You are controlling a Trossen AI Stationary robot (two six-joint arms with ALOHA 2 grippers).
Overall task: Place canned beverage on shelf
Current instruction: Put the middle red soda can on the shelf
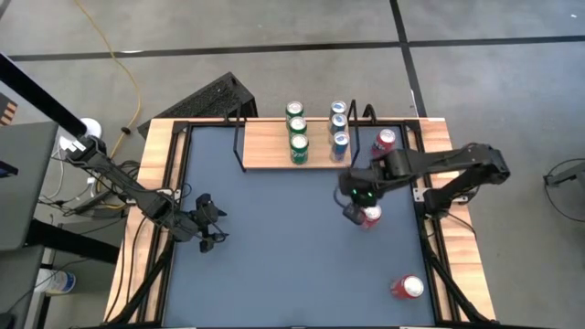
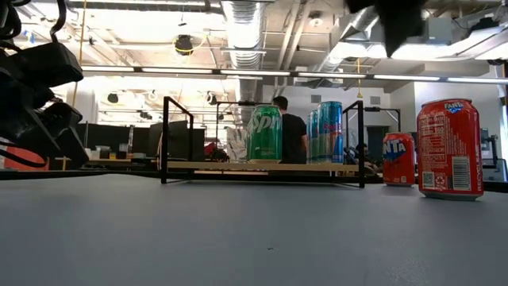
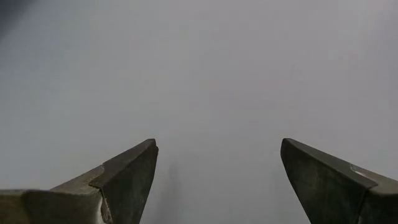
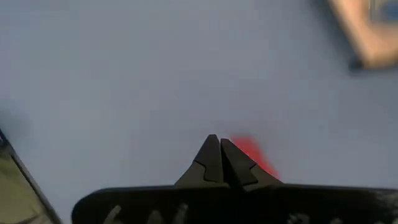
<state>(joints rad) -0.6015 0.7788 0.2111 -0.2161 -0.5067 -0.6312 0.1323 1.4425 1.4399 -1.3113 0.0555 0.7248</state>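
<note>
The right gripper (image 1: 355,213) hangs right over a standing red can (image 1: 370,217) with its fingers pinched shut on nothing, while the shelf (image 1: 274,153) already holds green and blue cans. If it drops like that, it'll probably knock the can over. The left gripper (image 1: 218,228) waits open, well off to the side.

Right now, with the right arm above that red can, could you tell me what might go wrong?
The right tool is shut above the red can; descending like that would likely hit the top or tip it. The shelf already holds six cans, and another red can stands beside its right end, so placing there could knock neighbours.
</note>
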